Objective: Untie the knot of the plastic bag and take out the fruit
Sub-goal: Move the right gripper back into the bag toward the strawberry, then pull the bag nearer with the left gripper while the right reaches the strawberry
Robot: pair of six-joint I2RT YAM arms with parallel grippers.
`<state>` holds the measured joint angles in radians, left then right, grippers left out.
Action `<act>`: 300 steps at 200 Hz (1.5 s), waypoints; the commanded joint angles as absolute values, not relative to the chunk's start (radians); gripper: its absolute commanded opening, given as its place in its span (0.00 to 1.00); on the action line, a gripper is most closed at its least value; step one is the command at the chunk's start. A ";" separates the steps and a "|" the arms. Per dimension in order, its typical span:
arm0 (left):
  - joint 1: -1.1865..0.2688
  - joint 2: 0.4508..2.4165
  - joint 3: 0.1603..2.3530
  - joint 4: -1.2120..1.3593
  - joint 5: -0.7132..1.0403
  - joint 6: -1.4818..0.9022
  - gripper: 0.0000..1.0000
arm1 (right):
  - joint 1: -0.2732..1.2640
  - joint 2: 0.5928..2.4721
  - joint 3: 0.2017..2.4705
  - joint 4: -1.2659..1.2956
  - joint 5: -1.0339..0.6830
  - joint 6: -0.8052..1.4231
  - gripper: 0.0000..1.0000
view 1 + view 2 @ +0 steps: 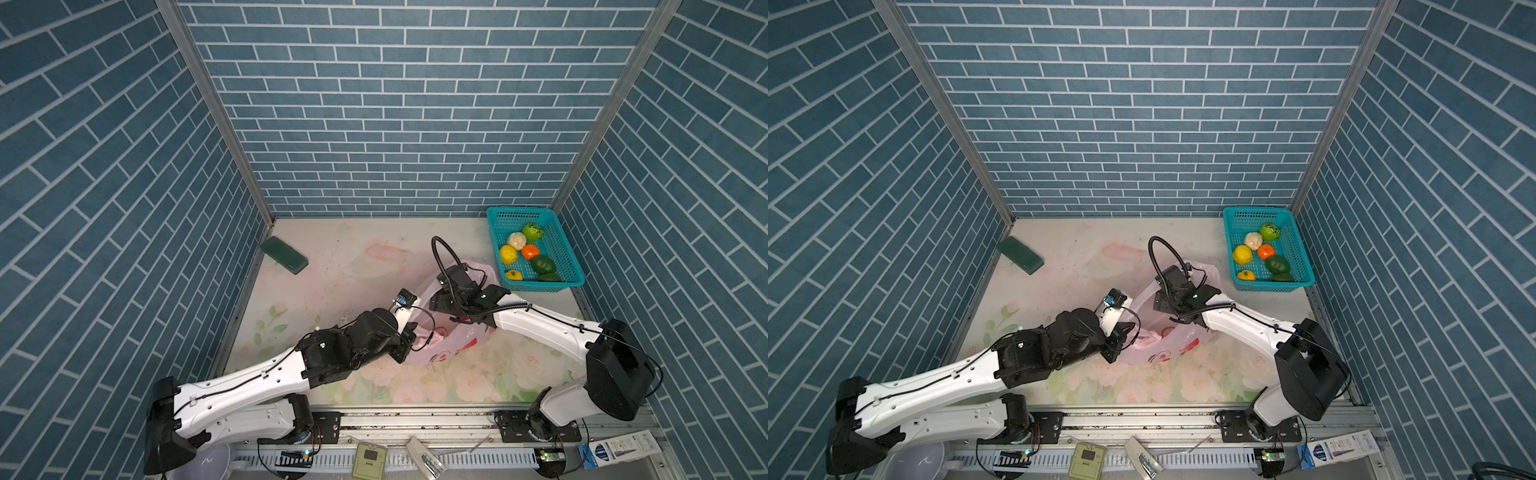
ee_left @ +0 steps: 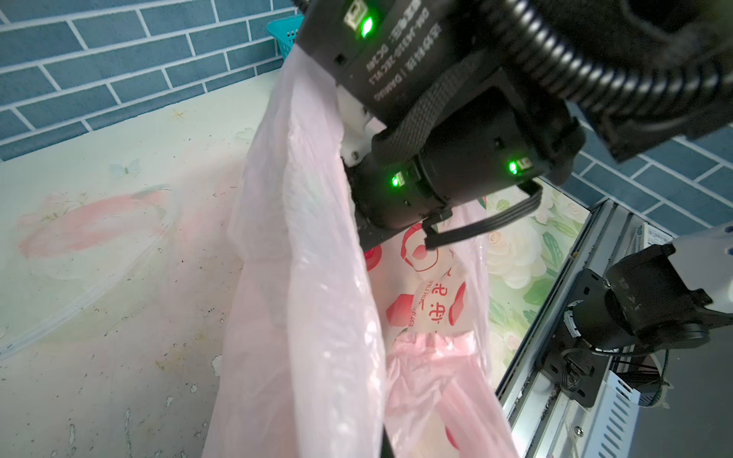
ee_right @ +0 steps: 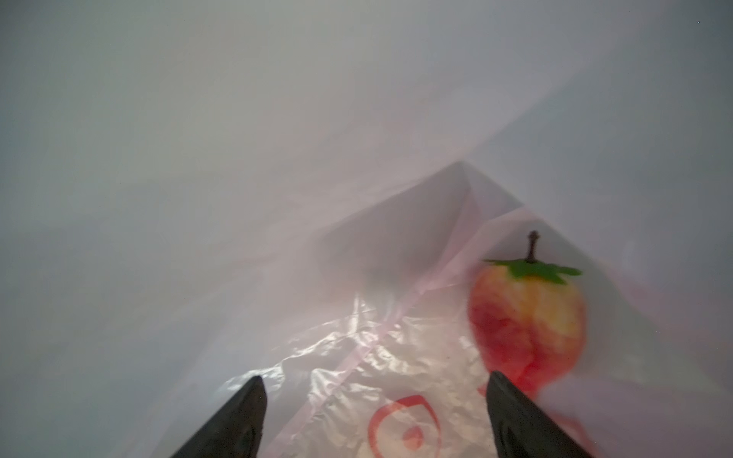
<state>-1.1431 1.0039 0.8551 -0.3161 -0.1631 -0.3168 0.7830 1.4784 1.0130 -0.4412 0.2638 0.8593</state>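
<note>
Thin translucent pink plastic bag w/ red print lies on the floral bench, mouth open, no knot showing. Left end effector is clamped on the bag's bunched rim, lifting it. Right end effector is inside the bag, jaws spread wide & empty. A round red-and-yellow toy fruit w/ green leaf sits deep in the bag, just beside one fingertip. Best approach, prob.: shift sideways to centre fruit btwn jaws, avoid pinching film. Other toy fruits sit in a teal mesh basket beyond the bag.
</note>
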 commanded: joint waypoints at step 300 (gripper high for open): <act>-1.381 1.449 0.975 -0.170 -0.078 -0.275 0.00 | 0.660 0.928 0.587 -0.738 0.398 1.134 0.93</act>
